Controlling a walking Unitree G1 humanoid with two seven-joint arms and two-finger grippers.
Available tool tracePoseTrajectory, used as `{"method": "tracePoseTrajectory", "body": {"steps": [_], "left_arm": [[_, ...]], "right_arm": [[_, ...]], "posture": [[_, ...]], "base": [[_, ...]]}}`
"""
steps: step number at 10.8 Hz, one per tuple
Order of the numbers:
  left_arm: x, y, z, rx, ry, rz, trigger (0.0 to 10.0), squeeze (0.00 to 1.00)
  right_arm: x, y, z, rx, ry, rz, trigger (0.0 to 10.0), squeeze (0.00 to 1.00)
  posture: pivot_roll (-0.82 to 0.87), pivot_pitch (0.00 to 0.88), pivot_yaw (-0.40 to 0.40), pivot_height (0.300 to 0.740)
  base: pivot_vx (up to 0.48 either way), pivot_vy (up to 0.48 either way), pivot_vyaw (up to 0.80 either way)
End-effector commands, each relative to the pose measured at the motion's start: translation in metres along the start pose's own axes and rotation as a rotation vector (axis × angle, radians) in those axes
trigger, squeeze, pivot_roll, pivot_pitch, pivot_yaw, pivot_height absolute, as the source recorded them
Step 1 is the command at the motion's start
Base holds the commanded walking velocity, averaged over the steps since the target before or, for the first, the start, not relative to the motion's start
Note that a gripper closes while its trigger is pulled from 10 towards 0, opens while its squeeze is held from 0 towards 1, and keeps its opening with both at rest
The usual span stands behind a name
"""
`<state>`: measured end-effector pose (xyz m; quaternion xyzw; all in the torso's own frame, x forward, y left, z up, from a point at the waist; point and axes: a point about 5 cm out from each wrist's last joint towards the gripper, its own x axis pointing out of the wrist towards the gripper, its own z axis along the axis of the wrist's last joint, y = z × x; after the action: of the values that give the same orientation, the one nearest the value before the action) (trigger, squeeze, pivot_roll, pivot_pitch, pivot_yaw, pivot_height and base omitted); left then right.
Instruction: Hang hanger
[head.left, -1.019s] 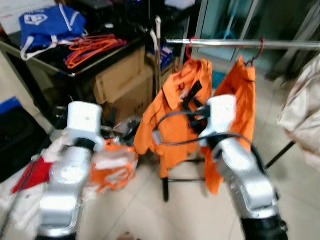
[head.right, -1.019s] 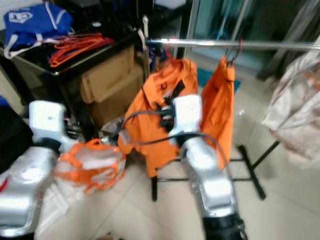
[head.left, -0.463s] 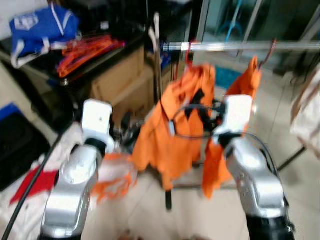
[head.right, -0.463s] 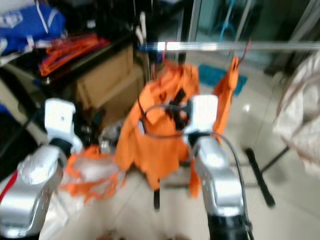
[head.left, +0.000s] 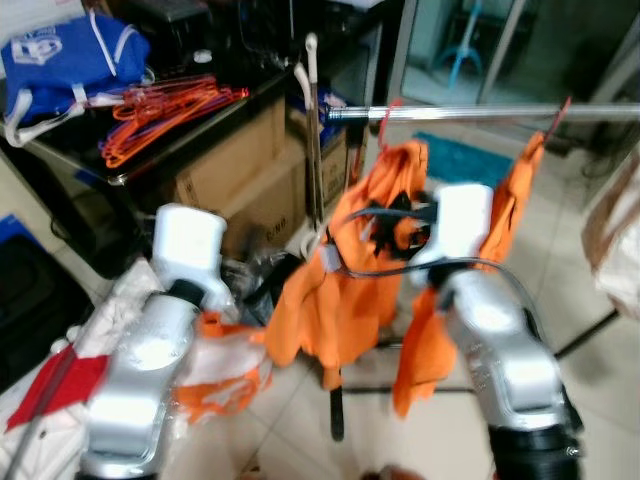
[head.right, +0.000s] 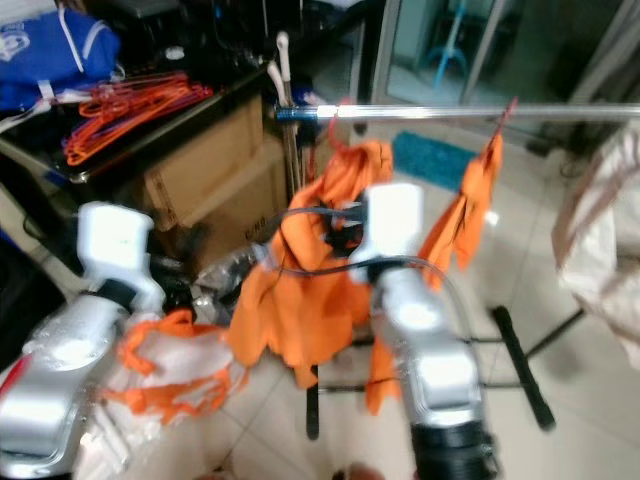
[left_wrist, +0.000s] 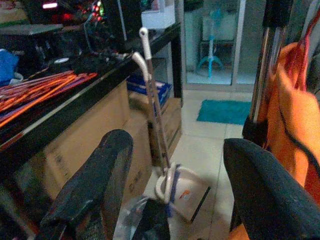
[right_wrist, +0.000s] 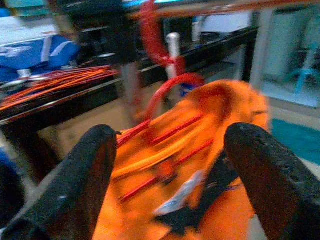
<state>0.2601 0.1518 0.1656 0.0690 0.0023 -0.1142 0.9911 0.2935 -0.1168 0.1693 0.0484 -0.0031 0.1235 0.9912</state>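
A: What's changed since a second ago?
B: The view has swung, and the right arm has pushed closer to the rail (head.left: 480, 112).
A: Is it hung?
B: Seemingly. The orange garment (head.left: 350, 280) dangles below the rail's left end, its red hanger (right_wrist: 162, 95) hook over the bar.
A: The tools?
B: Right tool (right_wrist: 170, 165) fingers apart, around the hanger but not clamped. Left tool (left_wrist: 170, 200) apart, empty. Withdrawal remains.
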Motion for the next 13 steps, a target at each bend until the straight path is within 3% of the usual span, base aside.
{"method": "tracePoseTrajectory", "body": {"steps": [1,2,5,9,11,13], "left_arm": [[-0.002,0.002,0.002,0.014,-0.008,-0.021,10.0,0.00],[-0.002,-0.002,0.001,0.065,-0.003,-0.079,10.0,0.00],[0.001,0.003,0.001,0.056,0.000,-0.076,10.0,0.00],[-0.001,0.000,0.002,0.067,-0.002,-0.127,10.0,0.00],[-0.004,-0.002,0.002,0.070,0.001,-0.144,10.0,0.00],[-0.007,-0.006,0.004,0.062,-0.003,-0.183,10.0,0.00]], "right_arm": [[0.006,0.007,0.005,-0.014,0.005,0.001,10.0,0.67],[0.014,-0.003,-0.001,-0.011,0.072,-0.084,10.0,0.00],[0.030,-0.003,0.006,0.034,0.095,-0.102,10.0,0.00],[0.072,-0.007,0.019,-0.015,0.124,-0.161,10.0,0.00],[0.083,-0.008,0.021,-0.051,0.115,-0.187,10.0,0.00],[0.088,-0.019,0.021,0.052,0.093,-0.242,10.0,0.00]], "posture": [[0.04,0.053,0.027,0.740],[0.04,0.050,0.033,0.740],[0.03,0.056,0.030,0.740],[0.04,0.066,0.012,0.740],[0.05,0.066,0.000,0.740],[0.05,0.068,-0.003,0.740]], "base": [[0.000,0.000,0.00],[0.000,0.000,0.00],[0.000,0.000,0.00],[0.000,0.000,0.00],[0.000,0.000,0.00],[0.000,0.000,0.00]]}}
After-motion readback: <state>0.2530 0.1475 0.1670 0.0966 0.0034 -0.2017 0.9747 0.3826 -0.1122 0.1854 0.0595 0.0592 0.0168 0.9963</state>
